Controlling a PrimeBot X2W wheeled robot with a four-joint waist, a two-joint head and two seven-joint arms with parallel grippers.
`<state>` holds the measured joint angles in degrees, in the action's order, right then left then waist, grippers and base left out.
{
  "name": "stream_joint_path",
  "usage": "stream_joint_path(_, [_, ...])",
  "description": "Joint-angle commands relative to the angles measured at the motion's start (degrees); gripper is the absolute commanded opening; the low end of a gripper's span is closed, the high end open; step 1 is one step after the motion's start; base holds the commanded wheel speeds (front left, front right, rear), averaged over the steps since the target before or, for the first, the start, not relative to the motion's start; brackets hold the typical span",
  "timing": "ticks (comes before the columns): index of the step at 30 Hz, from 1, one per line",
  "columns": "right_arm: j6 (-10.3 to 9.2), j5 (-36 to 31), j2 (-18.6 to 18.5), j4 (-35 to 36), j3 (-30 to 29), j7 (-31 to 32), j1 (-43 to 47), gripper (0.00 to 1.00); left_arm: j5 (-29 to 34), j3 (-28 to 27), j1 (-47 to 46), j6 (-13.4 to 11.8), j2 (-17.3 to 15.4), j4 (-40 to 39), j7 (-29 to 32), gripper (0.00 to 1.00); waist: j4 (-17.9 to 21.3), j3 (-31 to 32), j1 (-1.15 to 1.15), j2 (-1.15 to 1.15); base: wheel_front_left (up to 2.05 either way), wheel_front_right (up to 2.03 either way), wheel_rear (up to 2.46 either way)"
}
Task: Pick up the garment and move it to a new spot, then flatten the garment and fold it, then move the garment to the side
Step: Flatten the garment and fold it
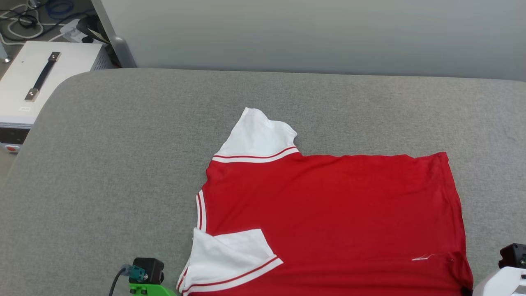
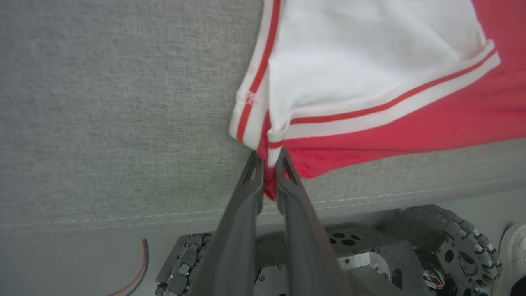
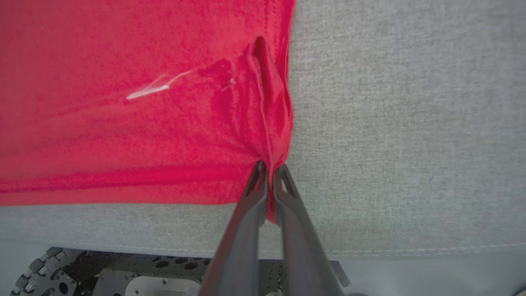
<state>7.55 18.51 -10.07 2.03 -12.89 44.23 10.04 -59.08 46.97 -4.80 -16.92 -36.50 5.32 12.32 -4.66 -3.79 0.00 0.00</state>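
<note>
**Gripping both near corners: spread flat, fold barely begun**

Judging from the lie of the garment (image 1: 328,213): spread almost flat on the grey padded surface (image 1: 123,172), reaching from the centre of the head view out toward 4 and 5 o'clock. Looks like the flattening step, near its end or about to give way to the fold. Not possible to say from these frames whether the move to a new spot is done.

Left gripper (image 2: 269,162): clamped tight on the corner at 7 o'clock of the garment, where striped trim meets red cloth. Right gripper (image 3: 269,170): likewise pinched shut on the red hem corner at 5 o'clock, with a short ridge of bunched fabric just beyond the tips.

Done so far, by appearance: body smoothed out, far edge straight, few wrinkles. Near sleeve (image 1: 230,250) at 8 o'clock turned in over the red body, possibly a first fold, possibly just how it fell. Far sleeve (image 1: 257,135) at 11 o'clock lying out on the padding, not yet tucked.

Left to do: folding the body proper, then shifting the folded garment to the side.

Counted:
- One garment.
- Two white sleeves.
- Two grippers, both holding cloth.
- One small pale streak (image 1: 423,257) near the hem at 4 o'clock.
- One white box (image 1: 37,78) with a handle, well apart at 10 o'clock, off the padding.
</note>
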Motion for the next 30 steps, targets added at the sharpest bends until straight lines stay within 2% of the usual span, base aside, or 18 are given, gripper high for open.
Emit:
stream_joint_path(1, [-0.06,0.0,-0.2,-0.6,-0.1,-0.6,-0.7,0.0,0.2,0.2,-0.3,0.3,0.2,1.3,-0.2,0.0,0.1,-0.8,0.0,0.0,0.0,0.0,0.0])
stream_joint_path(6, [-0.06,-0.1,-0.3,-2.9,0.1,-1.5,-1.9,0.0,0.5,0.4,-1.8,1.5,1.7,4.0,-0.9,0.0,0.0,-2.0,0.0,0.0,0.0,0.0,0.0])
stream_joint_path(7, [-0.06,-0.2,-0.5,-3.9,0.3,-1.9,-2.4,0.0,0.5,0.5,-2.4,1.9,2.3,5.3,-1.0,0.21,0.1,-2.4,0.0,0.0,0.0,0.0,0.0])
stream_joint_path(8, [-0.06,-0.2,-0.5,-4.3,0.2,-2.1,-2.6,0.0,0.8,0.6,-2.7,1.9,2.4,5.7,-1.2,0.94,0.1,-2.4,0.0,0.0,0.0,0.0,0.0])
stream_joint_path(9, [-0.06,-0.1,-0.5,-4.6,0.2,-2.2,-2.7,0.02,1.0,0.5,-2.9,1.9,2.5,6.0,-1.5,1.0,0.1,-2.5,0.0,0.0,0.0,0.0,0.0])
stream_joint_path(10, [-0.06,0.0,-0.4,-4.7,0.2,-2.6,-2.9,0.61,1.0,0.3,-3.1,2.0,2.8,6.3,-2.0,1.0,0.1,-2.4,0.0,0.0,0.0,0.0,0.0])
stream_joint_path(11, [-0.06,0.1,-0.3,-4.9,0.2,-2.9,-3.1,1.0,1.1,0.3,-3.2,2.1,2.9,6.5,-2.3,1.0,0.2,-2.3,0.0,0.0,0.0,0.0,0.0])
stream_joint_path(17, [-0.06,0.6,-0.1,-4.3,-0.3,-6.0,-4.2,1.0,2.0,-0.7,-4.1,2.5,2.9,6.6,-5.2,1.0,0.3,-0.5,0.0,0.0,0.0,0.0,0.0])
stream_joint_path(21, [-0.06,1.7,-1.0,-1.5,0.4,-12.0,-5.4,1.0,3.2,-2.0,-4.7,1.8,2.6,4.9,-8.6,1.0,0.5,0.9,0.0,0.0,0.0,0.0,0.0])
stream_joint_path(28, [-0.06,3.3,-2.7,3.2,2.9,-24.8,-6.6,1.0,9.1,-5.4,-7.1,1.0,2.4,0.2,-21.3,1.0,0.7,2.2,0.0,0.0,0.0,0.0,0.0])
stream_joint_path(30, [-0.06,3.3,-2.6,3.9,3.5,-28.4,-6.6,1.0,10.2,-5.9,-7.1,1.4,2.9,-0.7,-24.2,1.0,0.9,2.4,0.0,0.0,0.0,0.0,0.0])
